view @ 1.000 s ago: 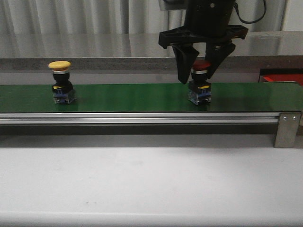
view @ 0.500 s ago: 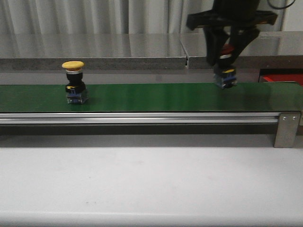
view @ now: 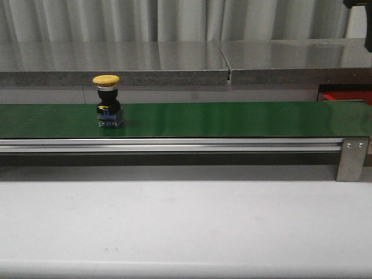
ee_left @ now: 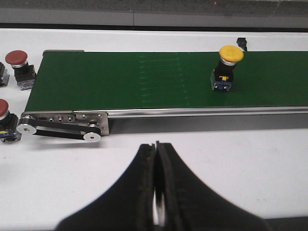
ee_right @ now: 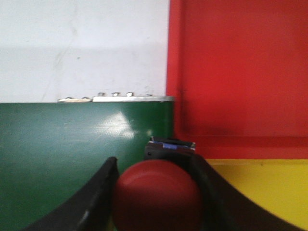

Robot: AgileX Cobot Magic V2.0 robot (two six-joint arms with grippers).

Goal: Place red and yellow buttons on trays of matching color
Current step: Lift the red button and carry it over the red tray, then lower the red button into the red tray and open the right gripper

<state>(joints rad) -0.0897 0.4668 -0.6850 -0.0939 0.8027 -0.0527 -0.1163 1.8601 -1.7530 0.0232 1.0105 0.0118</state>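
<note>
A yellow button (view: 107, 100) stands upright on the green belt (view: 232, 119); the left wrist view shows the yellow button (ee_left: 226, 67) too. My left gripper (ee_left: 155, 145) hangs shut and empty over the white table, short of the belt. My right gripper (ee_right: 155, 163) is shut on a red button (ee_right: 157, 197), gripping its cap from both sides. It hangs over the belt's end, beside the red tray (ee_right: 240, 72) and the yellow tray (ee_right: 269, 187). In the front view the red tray (view: 347, 96) is only a sliver at the right, and the right gripper is mostly out of frame.
Two more red buttons (ee_left: 19, 69) (ee_left: 3, 114) stand on the white table by the belt's roller end. A metal bracket (view: 350, 158) holds the belt's right end. A grey counter (view: 174, 58) runs behind the belt.
My right gripper closed on the red button, lifted it off the belt and carried it right, out of the front view. The yellow button has ridden rightward along the belt.
</note>
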